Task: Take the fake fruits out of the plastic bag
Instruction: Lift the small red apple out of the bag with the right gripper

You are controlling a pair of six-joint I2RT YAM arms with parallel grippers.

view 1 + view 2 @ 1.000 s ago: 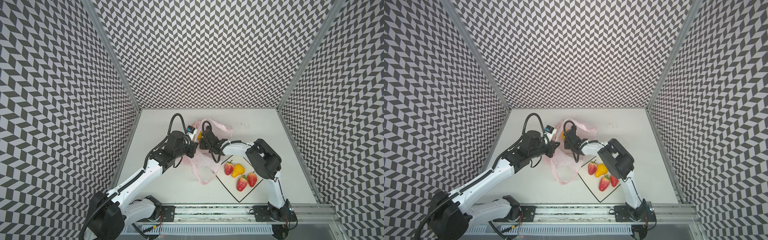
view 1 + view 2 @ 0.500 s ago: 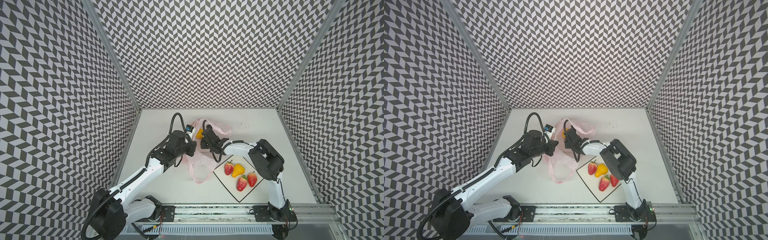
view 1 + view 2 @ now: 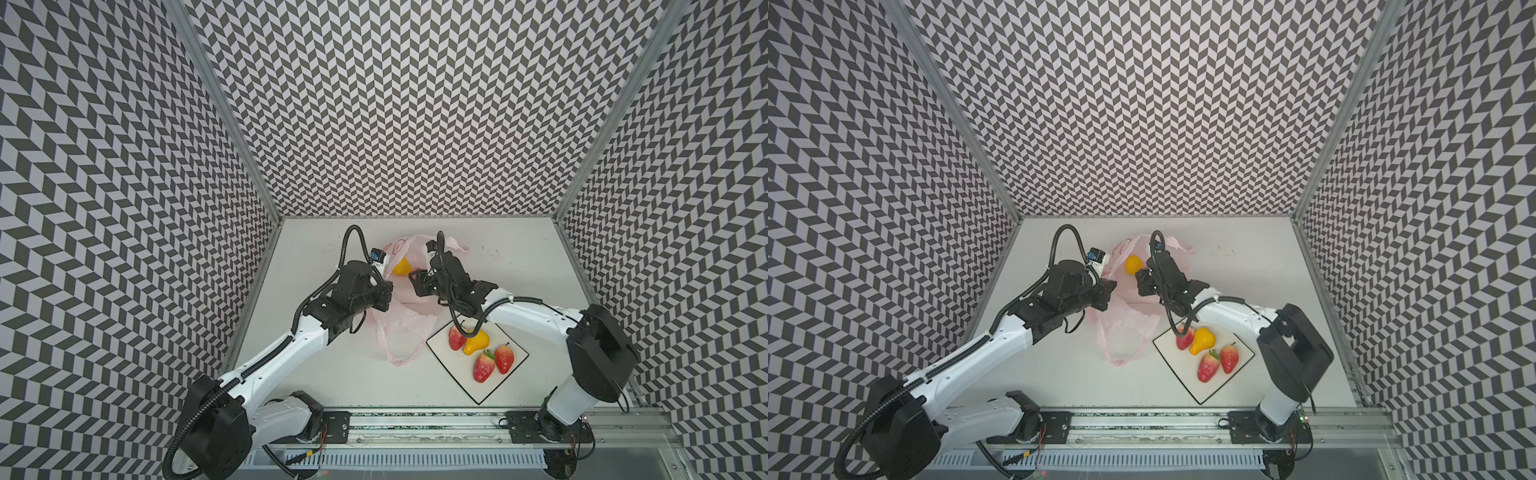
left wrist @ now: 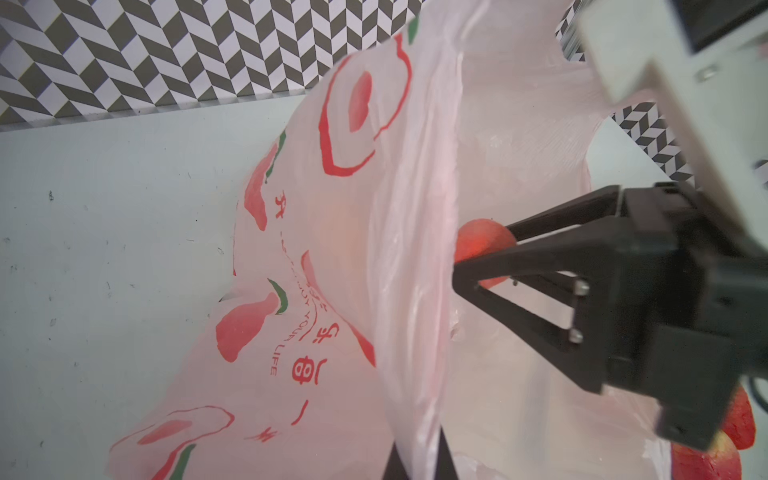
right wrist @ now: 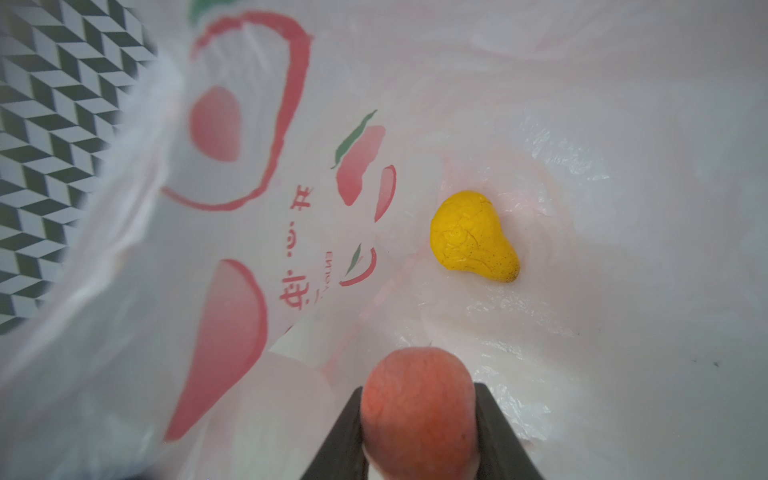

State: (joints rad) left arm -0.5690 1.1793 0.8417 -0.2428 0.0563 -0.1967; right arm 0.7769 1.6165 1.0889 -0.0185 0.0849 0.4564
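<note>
Pale-pink plastic bag (image 3: 409,328): right gripper (image 5: 417,388) inside, fingers partly parted, pinching round red fruit (image 5: 417,424). Left gripper (image 4: 417,457) clamped tight on bag rim. Farther in, yellow pear (image 5: 473,237) loose.

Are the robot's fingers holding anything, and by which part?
The right gripper pinches the pink-red fruit by its sides; the left gripper clamps the plastic bag by its rim.

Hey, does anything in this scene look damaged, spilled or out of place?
Yes: the yellow pear lying inside the plastic bag has fine cracks running across its skin, as if the coating has split. Nothing is spilled, and nothing else stands out.
</note>
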